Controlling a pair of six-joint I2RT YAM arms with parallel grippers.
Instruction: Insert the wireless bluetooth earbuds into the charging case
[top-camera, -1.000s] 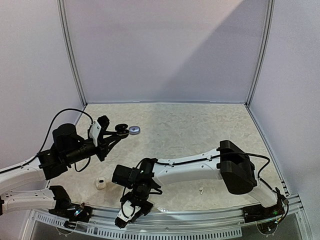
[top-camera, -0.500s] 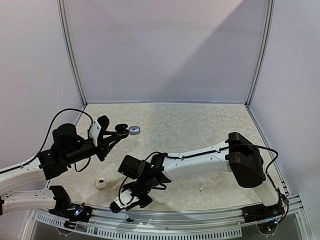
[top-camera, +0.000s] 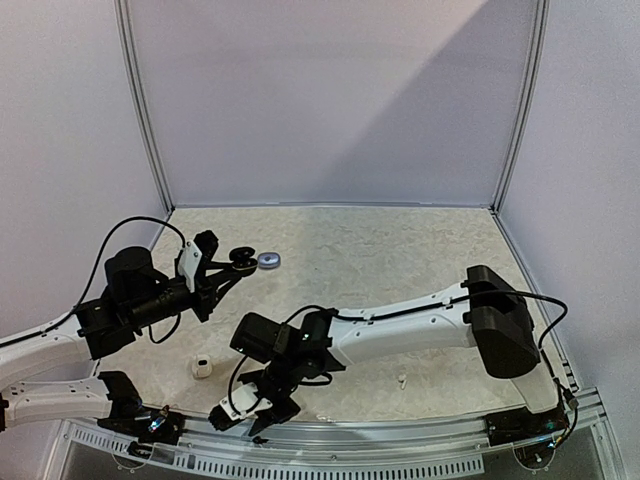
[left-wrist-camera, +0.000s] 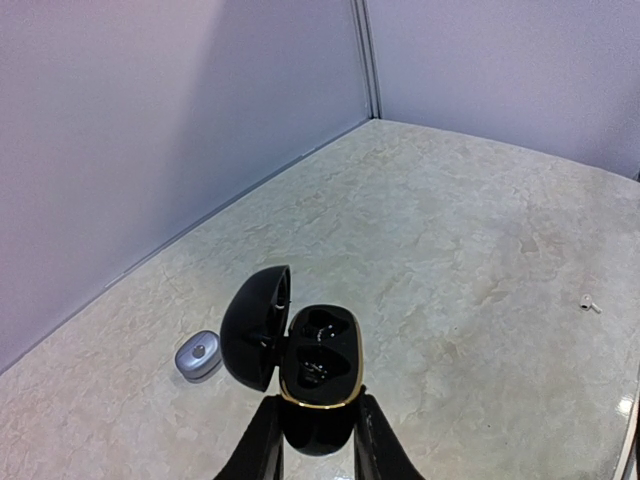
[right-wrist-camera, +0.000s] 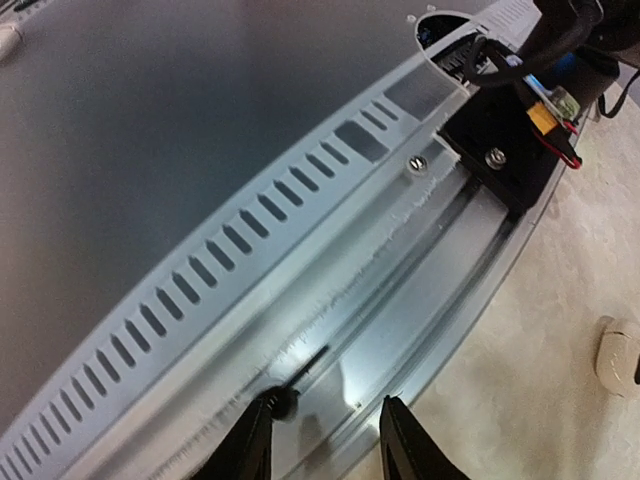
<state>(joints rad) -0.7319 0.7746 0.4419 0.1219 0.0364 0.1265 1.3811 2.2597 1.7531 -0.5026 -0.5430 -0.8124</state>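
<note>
My left gripper (left-wrist-camera: 318, 440) (top-camera: 243, 262) is shut on the black charging case (left-wrist-camera: 320, 362), gripping its lower end above the table. The gold-rimmed case is open with its lid swung left, and both sockets look empty. A silvery-grey closed case lies on the table just left of the black case. A tiny white earbud (left-wrist-camera: 590, 302) (top-camera: 401, 380) lies far to the right. My right gripper (right-wrist-camera: 325, 440) (top-camera: 240, 410) hangs open over the metal rail (right-wrist-camera: 420, 260) at the table's near edge. A small black earbud (right-wrist-camera: 284, 402) lies in the rail's groove beside the left fingertip.
A cream-white pebble-like case (top-camera: 202, 367) (right-wrist-camera: 618, 355) sits on the table near the left arm. The left arm's black base mount (right-wrist-camera: 505, 140) is bolted to the slotted rail (top-camera: 330, 455). White walls enclose the table on three sides.
The right gripper has shifted left and slightly inward along the near rail, and its jaws have spread apart. The left gripper and case have not moved.
</note>
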